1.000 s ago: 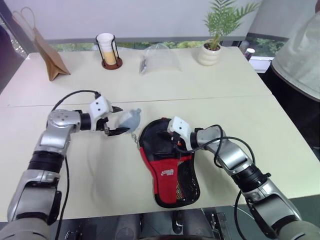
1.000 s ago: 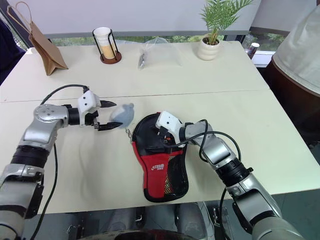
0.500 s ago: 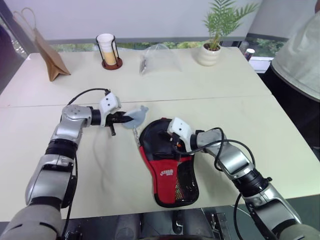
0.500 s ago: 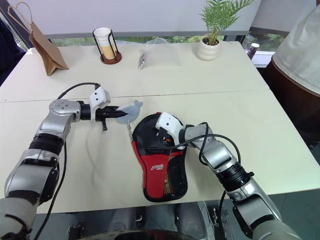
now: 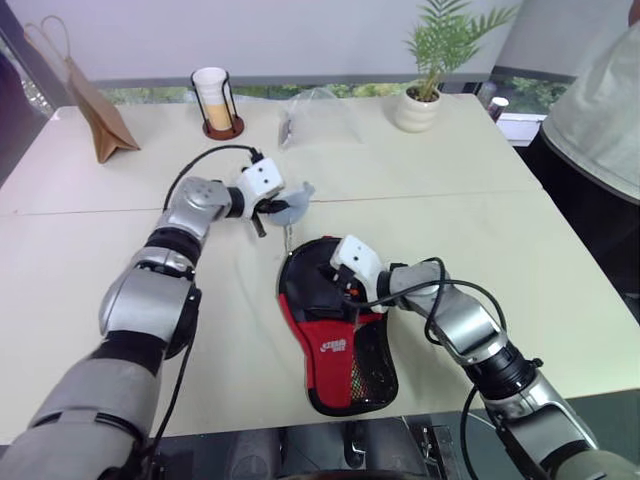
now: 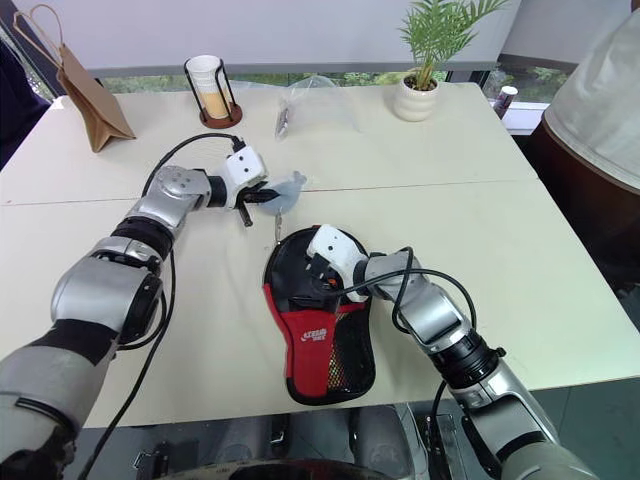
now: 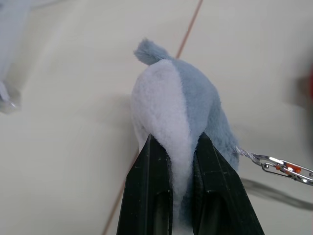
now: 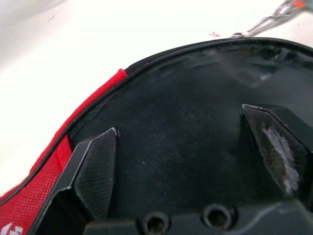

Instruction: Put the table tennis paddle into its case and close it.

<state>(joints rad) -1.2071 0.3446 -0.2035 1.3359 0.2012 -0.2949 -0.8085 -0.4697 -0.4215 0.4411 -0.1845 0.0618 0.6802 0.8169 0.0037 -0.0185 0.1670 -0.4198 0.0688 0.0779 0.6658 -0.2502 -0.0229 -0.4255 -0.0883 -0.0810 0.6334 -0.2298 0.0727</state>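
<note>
Near the front edge of the bench [image 5: 520, 250] lies the case [image 5: 335, 330], flat, its round black end pointing away from the robot and its red panel with white logo and mesh pocket pointing toward the robot. Whether the table tennis paddle sits inside it cannot be told; only black surface shows under the clear inner side.

The right gripper [image 8: 188, 161] rests over the round black end of the case, its fingers [image 8: 95, 169] spread wide on either side of the dark surface, holding nothing. In the head views it sits at the case's upper right part [image 5: 350, 285].

From the case's top edge a thin metal chain [image 6: 277, 230] runs up to a small grey-and-white plush charm [image 7: 178, 107]. The left gripper [image 7: 182, 161] has its fingers [image 7: 149, 191] closed on this plush, pinching its lower end, and holds it just beyond the case's round end, close above the seam between the two bench tops.

Along the far side of the bench stand a brown paper bag [image 5: 95, 110], a paper cup in a black wire holder [image 5: 215, 100], a clear plastic bag [image 5: 320, 115] and a potted plant [image 5: 430, 70]. A person in a light shirt [image 5: 600, 110] stands at the right edge.
</note>
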